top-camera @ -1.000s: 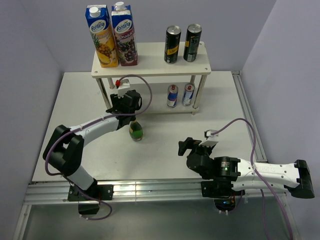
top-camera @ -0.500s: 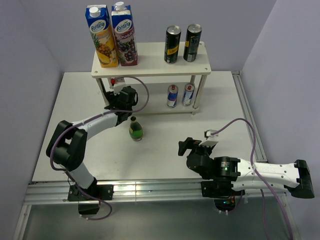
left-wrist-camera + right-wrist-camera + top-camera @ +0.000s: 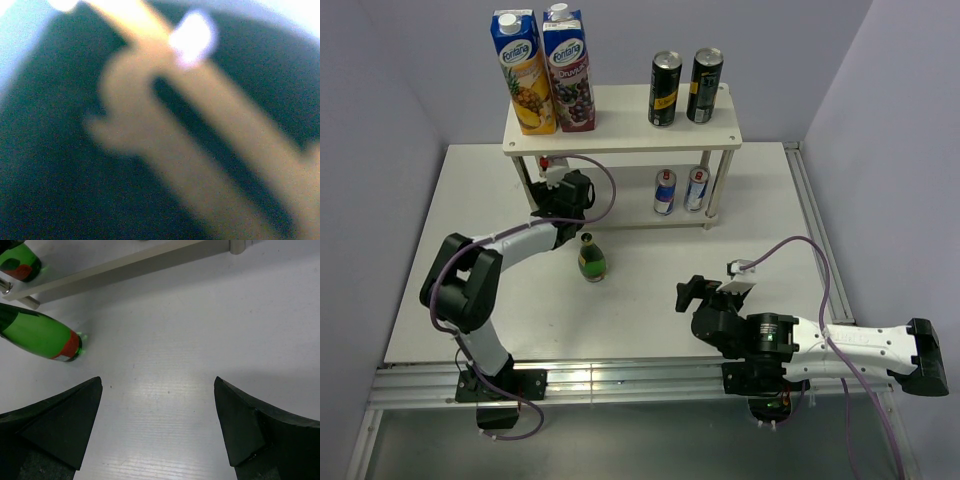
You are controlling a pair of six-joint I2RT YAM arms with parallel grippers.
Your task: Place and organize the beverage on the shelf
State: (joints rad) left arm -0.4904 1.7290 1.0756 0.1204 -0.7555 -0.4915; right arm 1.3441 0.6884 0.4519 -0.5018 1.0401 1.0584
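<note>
The white shelf [image 3: 620, 128] stands at the back of the table. Two black-and-yellow cans [image 3: 665, 90] [image 3: 704, 86] stand on its top board. Two silver-blue cans [image 3: 664, 191] [image 3: 696, 188] stand on the lower board. One green bottle [image 3: 591, 260] stands on the table in front and also shows in the right wrist view [image 3: 37, 335]. That view shows a second green bottle [image 3: 17, 262] on the lower board [image 3: 125, 265]. My left gripper [image 3: 563, 190] reaches under the shelf's left end; its jaws are hidden and its wrist view is blurred. My right gripper [image 3: 692, 292] is open and empty over bare table [image 3: 157, 405].
Two tall blue-topped juice cartons [image 3: 525, 75] [image 3: 569, 70] stand on the left of the top board. Thin shelf legs [image 3: 707, 190] stand beside the lower cans. A metal rail [image 3: 620, 378] runs along the near table edge. Grey walls close in both sides.
My left gripper has moved from above the table bottle back toward the shelf's left underside, and its elbow has shifted. The table bottle and the right arm have not moved.
</note>
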